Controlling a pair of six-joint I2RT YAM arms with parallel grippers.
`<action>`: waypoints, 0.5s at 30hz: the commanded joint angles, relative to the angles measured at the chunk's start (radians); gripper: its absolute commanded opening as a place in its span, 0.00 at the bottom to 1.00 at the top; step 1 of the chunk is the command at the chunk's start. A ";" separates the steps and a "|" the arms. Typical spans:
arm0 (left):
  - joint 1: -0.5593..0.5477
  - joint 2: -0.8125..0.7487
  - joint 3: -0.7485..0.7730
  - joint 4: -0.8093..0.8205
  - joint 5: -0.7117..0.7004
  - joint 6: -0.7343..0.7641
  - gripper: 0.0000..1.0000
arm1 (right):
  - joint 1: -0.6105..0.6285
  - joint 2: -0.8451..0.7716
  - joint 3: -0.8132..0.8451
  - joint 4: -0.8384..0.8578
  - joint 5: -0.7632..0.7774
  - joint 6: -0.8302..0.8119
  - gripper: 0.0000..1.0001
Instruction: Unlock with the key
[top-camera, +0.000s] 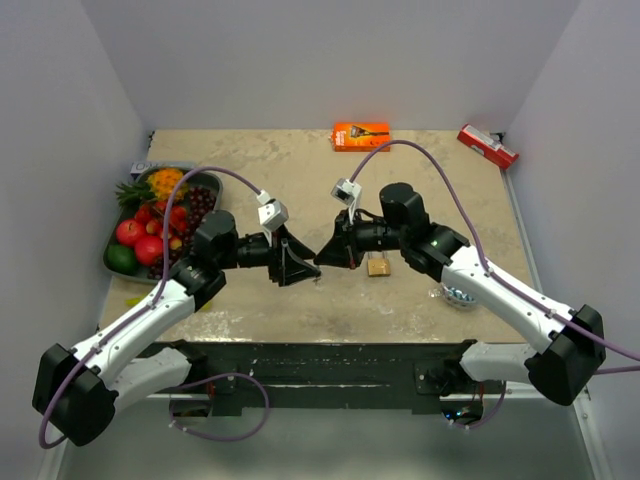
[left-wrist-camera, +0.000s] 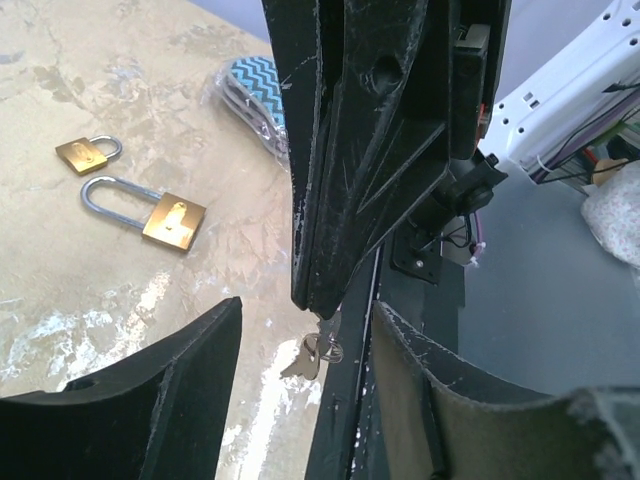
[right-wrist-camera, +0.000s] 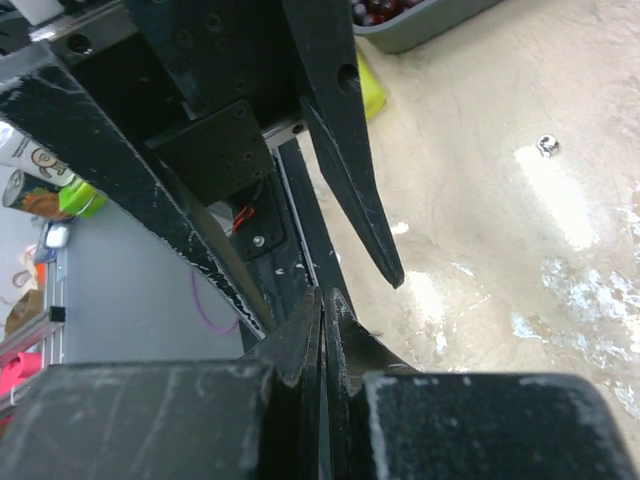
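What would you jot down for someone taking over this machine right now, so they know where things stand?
Grippers: right gripper shut, pinching the key at its tips; left gripper open, jaws either side of that key, gripping nothing.
Locks: larger padlock and smaller padlock lie side by side on the table, shackles closed.
Done: key is off the table, in hand.
To do: insert it in a padlock, turn, spring the shackle; which lock it fits I cannot tell.
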 joint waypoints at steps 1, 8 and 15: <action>-0.002 0.006 0.016 0.017 0.054 0.017 0.58 | -0.001 -0.017 0.046 0.019 -0.067 -0.006 0.00; -0.001 0.014 -0.022 0.121 0.088 -0.063 0.37 | 0.001 -0.014 0.040 0.029 -0.087 0.005 0.00; -0.001 0.027 -0.031 0.162 0.129 -0.093 0.24 | -0.001 -0.017 0.031 0.056 -0.102 0.022 0.00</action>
